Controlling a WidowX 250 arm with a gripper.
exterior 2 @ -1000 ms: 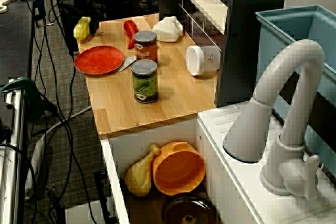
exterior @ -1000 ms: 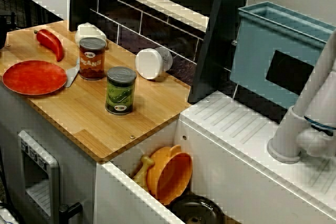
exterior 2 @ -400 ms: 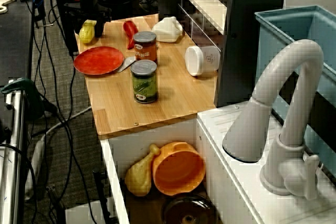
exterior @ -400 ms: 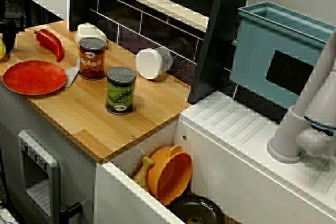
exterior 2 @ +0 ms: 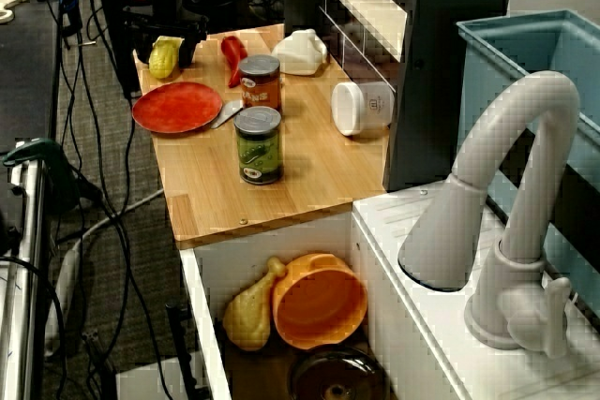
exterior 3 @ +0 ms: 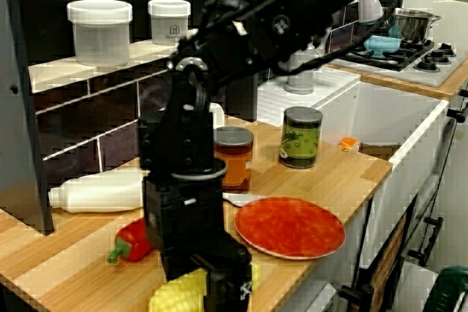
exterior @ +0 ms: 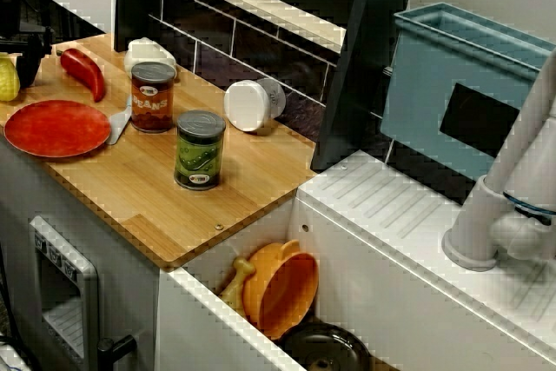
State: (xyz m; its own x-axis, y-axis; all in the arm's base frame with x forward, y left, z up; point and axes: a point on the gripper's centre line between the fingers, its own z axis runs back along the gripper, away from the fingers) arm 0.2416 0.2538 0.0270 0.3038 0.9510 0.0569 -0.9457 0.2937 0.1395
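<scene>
My black gripper [exterior 3: 208, 288] is shut on a yellow corn cob [exterior 3: 183, 296], holding it at the far end of the wooden counter [exterior: 139, 184]. In the view from above, the corn cob [exterior: 6, 78] shows at the left edge under the gripper [exterior: 19, 51]. From over the faucet, the gripper [exterior 2: 167, 42] hangs just beyond the red plate [exterior 2: 176, 107], with the corn cob [exterior 2: 163, 57] beside the red pepper [exterior 2: 232, 51]. The plate [exterior 3: 289, 226] lies next to the gripper, and the pepper [exterior 3: 131, 242] sits behind it.
A red beans can [exterior: 153, 97] and a green can [exterior: 200, 149] stand mid-counter. A white jar [exterior: 252, 104] and a white bottle [exterior: 148, 54] lie by the tiled wall. The sink holds an orange bowl [exterior: 282, 288] and a toy drumstick [exterior 2: 248, 311]. A faucet [exterior 2: 506, 194] and a blue bin [exterior: 460, 84] stand beyond.
The gripper has shifted the corn cob slightly at the counter's far end, a little closer to the red pepper and plate. Everything else stayed put.
</scene>
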